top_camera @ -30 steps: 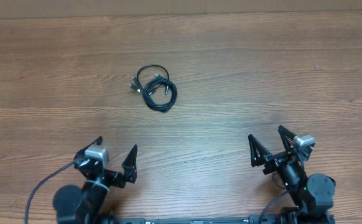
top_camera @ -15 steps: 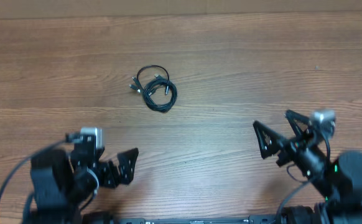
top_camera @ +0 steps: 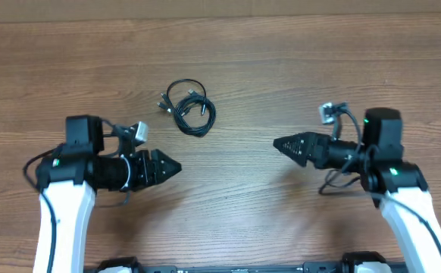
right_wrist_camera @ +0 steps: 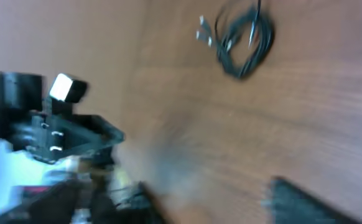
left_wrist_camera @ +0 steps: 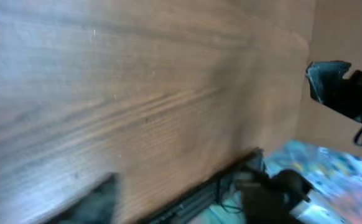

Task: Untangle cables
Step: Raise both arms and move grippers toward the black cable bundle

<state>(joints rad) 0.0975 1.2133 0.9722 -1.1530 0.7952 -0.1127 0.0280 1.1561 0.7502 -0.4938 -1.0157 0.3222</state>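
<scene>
Toward the upper left of the overhead view, we see the thin black cables (top_camera: 189, 107) with small silver-tipped plugs lying in a loose coiled bundle on the brown wood-grain table (top_camera: 319, 53). Several loops overlap one another, and a few plug ends poke out on the bundle's left side and across its middle. Neither arm touches the bundle.

At the lower left of the same view, the black left gripper (top_camera: 175, 166) slants down over the wood, its tip pointing to the right of the frame. It sits below and a little left of the cables, well apart from them. From above, its fingers merge into one tapered black wedge, and its own wrist view is smeared. We cannot tell how far apart the fingers stand.

At centre right, the black right gripper (top_camera: 279, 143) points to the left of the frame, facing the left gripper across the table. It is right of the cables and slightly below them, also well apart. Its fingers likewise read as one dark pointed shape from overhead. Its wrist view gives only a blurred dark form in the lower right corner, but its fingers are spread wide.

The right wrist view shows the cables at the upper right of the frame, coiled on the wood, with the left gripper at the left side. The left wrist view shows blurred wood grain and the right gripper at the upper right edge.
</scene>
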